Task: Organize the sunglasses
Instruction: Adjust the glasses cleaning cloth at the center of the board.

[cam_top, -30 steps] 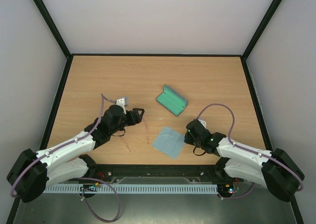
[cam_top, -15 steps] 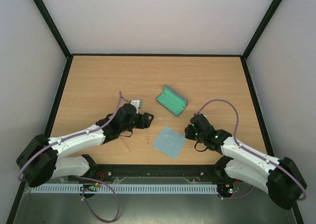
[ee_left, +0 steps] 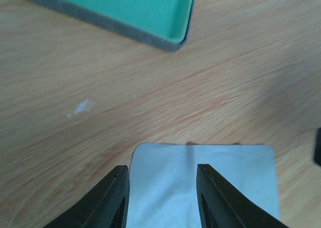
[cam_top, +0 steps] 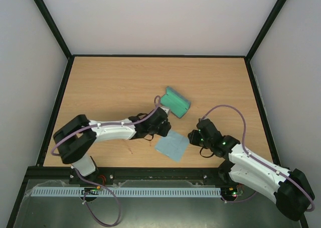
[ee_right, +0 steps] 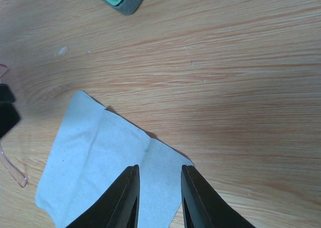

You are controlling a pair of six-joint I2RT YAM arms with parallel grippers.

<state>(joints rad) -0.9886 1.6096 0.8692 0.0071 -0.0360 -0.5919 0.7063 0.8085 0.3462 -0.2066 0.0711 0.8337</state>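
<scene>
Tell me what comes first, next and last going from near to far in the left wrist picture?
First the left gripper, then the blue cloth, then bare table, last the green case.

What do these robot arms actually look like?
The left arm and right arm have white shells, black joints and a looping purple cable; green lights glow on the right. The left end effector and right end effector have black tapered fingers.
</scene>
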